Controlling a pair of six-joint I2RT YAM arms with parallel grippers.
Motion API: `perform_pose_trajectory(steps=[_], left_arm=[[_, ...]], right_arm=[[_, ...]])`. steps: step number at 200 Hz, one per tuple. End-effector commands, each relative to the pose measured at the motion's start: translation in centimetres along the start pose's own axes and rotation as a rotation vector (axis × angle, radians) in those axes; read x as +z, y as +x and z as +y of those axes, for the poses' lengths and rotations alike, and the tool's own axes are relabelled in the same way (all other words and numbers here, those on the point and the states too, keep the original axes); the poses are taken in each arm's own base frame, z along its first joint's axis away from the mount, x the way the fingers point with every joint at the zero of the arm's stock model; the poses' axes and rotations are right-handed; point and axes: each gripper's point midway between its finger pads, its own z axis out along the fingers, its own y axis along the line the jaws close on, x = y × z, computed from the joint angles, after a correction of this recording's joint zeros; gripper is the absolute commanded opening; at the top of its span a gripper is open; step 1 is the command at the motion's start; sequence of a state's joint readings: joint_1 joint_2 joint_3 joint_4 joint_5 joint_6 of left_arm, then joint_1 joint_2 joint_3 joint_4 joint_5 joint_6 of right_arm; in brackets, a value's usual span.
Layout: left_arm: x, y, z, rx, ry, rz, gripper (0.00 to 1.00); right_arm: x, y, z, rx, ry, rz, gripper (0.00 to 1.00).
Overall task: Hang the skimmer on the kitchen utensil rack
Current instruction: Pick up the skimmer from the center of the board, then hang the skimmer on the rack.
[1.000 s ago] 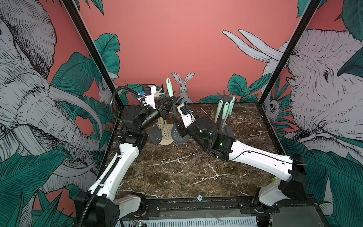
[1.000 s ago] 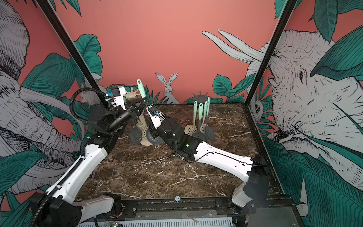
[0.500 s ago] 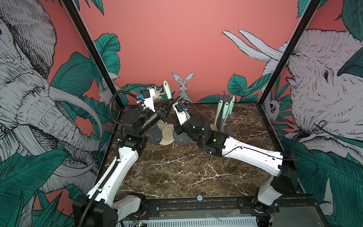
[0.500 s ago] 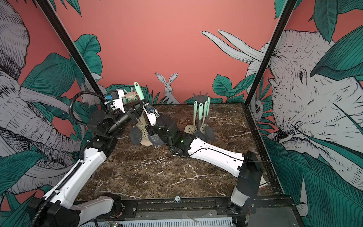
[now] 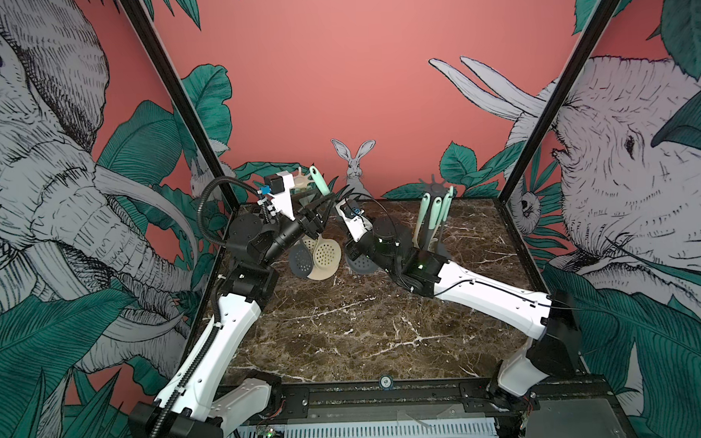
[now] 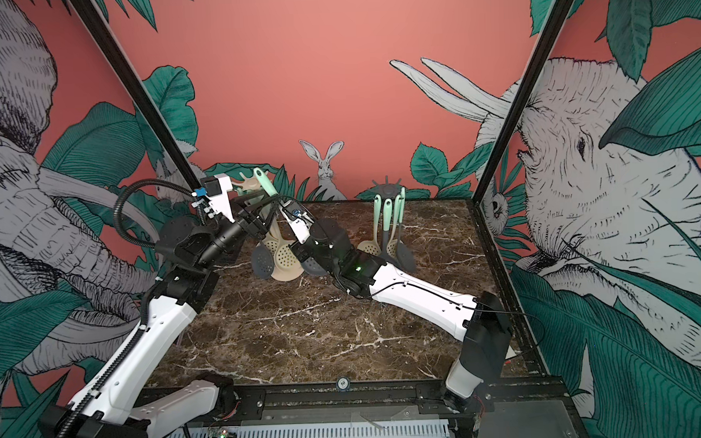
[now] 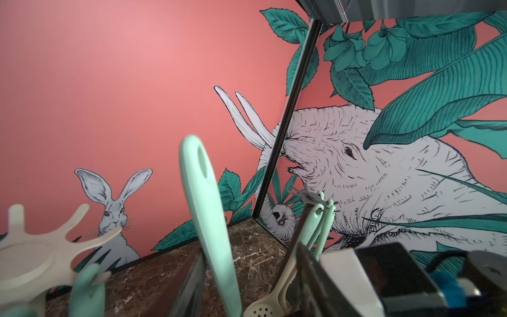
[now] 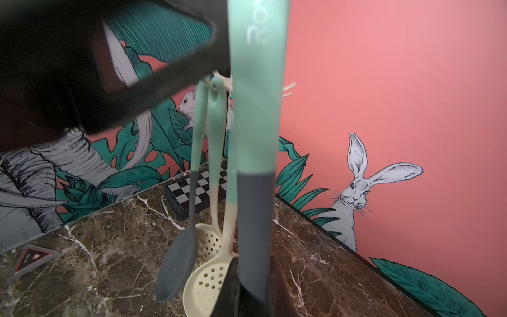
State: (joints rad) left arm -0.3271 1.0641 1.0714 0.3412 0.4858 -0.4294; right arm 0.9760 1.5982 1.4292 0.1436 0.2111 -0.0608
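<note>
Right end effector (image 8: 253, 296) clamped on skimmer (image 8: 255, 137), left end effector (image 7: 251, 252) apart, two racks (image 7: 33, 247) (image 7: 310, 196)

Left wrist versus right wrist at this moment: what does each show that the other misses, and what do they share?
Left wrist only: the hang hole of the skimmer, and the grey rack with its utensils across the table. Right wrist only: the checkerboard, the triangular sticker, and the heads of the hung skimmers. Both: the skimmer's mint handle, the cream rack, the painted rabbit, the marble table.
</note>
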Motion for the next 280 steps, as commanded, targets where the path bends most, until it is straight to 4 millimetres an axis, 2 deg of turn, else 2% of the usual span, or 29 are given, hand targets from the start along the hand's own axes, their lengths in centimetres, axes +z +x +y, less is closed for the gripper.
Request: perform_pose_trajectory(steps=[1, 54, 76, 122, 147, 150, 161, 215, 280], left_arm=[[-0.8, -2.4, -1.3, 0.070, 0.006, -0.045, 0.62], [-1.9, -3.9, -1.3, 0.134, -0.055, -0.084, 0.67], [-3.5, -5.4, -1.7, 0.162, -0.087, -0.159, 0.67], [-7.6, -7.0, -1.7, 0.275, -0.219, -0.277, 0.67], [-10.0, -7.2, -0.4, 0.308, -0.339, -0.329, 0.68], [-10.2, -7.1, -0.2, 0.312, -0.352, -0.333, 0.68], [-10.8, -6.9, 0.3, 0.317, -0.392, -0.339, 0.68], [-10.5, -5.3, 1.6, 0.296, -0.420, -0.307, 0.69], [-9.8, -5.2, 1.2, 0.298, -0.379, -0.303, 0.69]], right_arm=[[-1.9, -3.0, -0.9, 0.009, -0.023, -0.093, 0.00], [-2.3, -1.8, -1.9, 0.047, -0.039, -0.091, 0.00], [-1.6, -0.8, -2.4, 0.067, -0.057, -0.062, 0.00], [0.1, 0.6, -1.7, 0.144, -0.208, -0.030, 0.00], [0.3, 0.4, -1.2, 0.154, -0.275, -0.030, 0.00], [1.0, 1.4, -0.9, 0.155, -0.282, -0.007, 0.00], [1.5, 1.9, -0.6, 0.155, -0.300, 0.010, 0.00], [2.9, 3.0, -0.6, 0.187, -0.331, 0.037, 0.00], [3.7, 4.0, -0.8, 0.215, -0.344, 0.063, 0.00]])
